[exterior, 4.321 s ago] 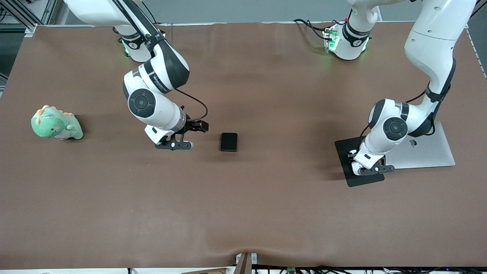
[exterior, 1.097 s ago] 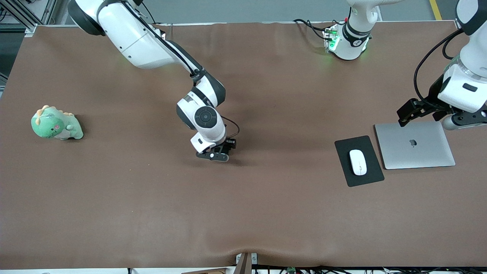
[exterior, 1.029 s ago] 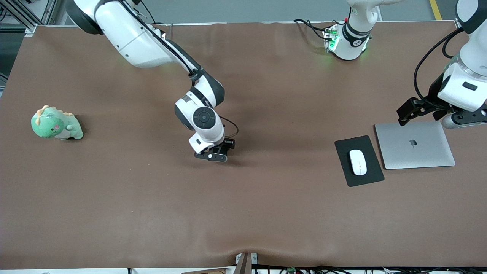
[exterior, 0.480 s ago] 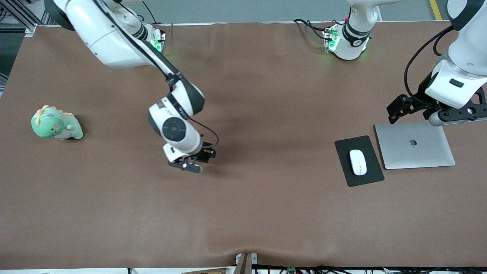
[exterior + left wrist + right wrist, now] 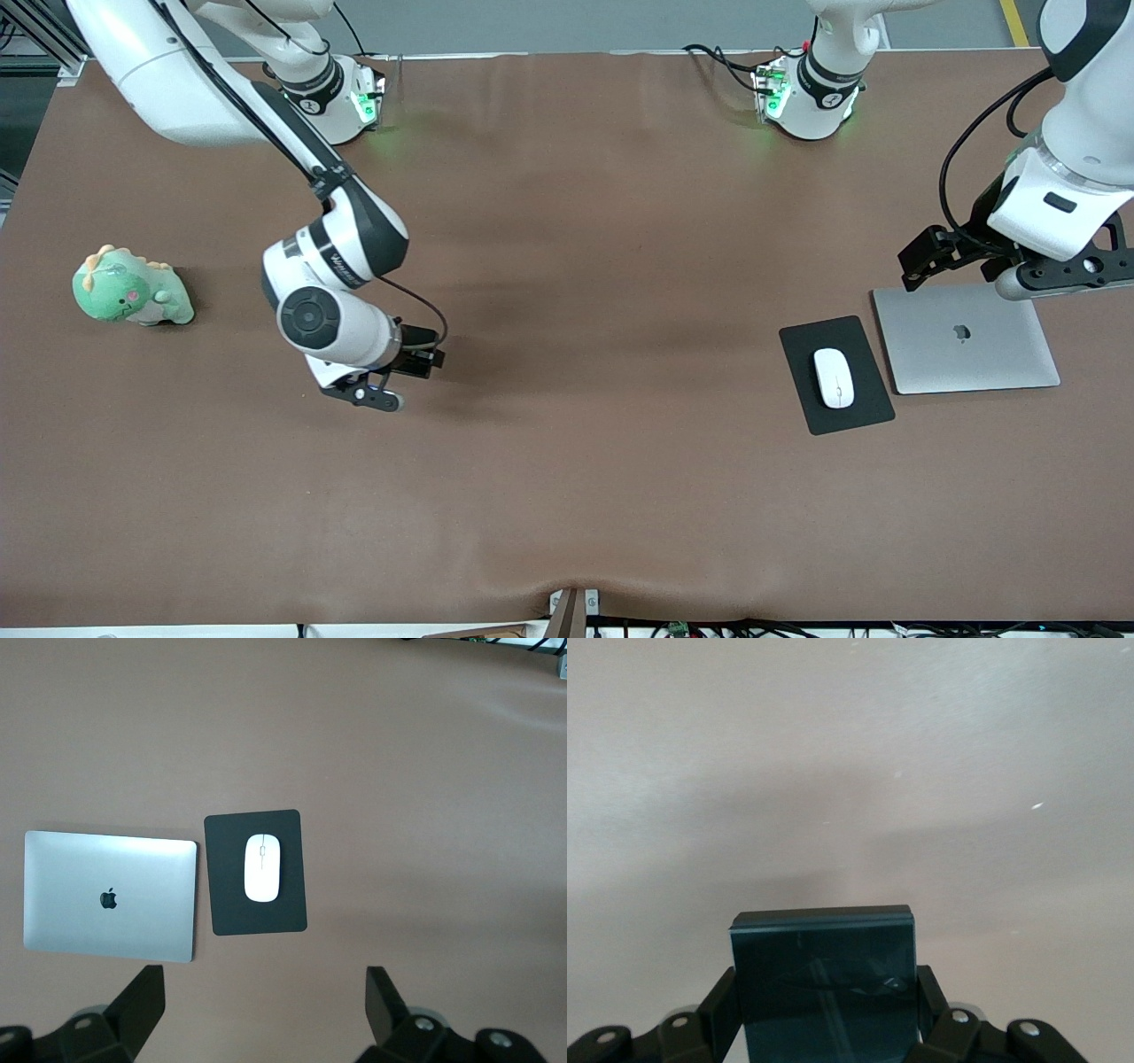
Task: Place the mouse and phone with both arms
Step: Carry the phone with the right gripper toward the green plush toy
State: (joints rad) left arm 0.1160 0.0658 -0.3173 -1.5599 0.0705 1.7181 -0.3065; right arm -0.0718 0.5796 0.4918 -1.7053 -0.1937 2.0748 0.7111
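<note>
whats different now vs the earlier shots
The right gripper took the small black rectangular phone off the table and carried it toward the green plush dinosaur. The left gripper let go of the white oval mouse on the black mouse pad and rose, open. The silver laptop stayed.

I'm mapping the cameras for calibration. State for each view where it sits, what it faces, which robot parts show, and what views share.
Front view: high across the table, facing both arms; right gripper, left gripper.
Left wrist view: looks down on the mouse, mouse pad and laptop; open jaws show.
Right wrist view: faces the table; jaws shut on the phone.
Shared: front and left wrist views both show the mouse.
</note>
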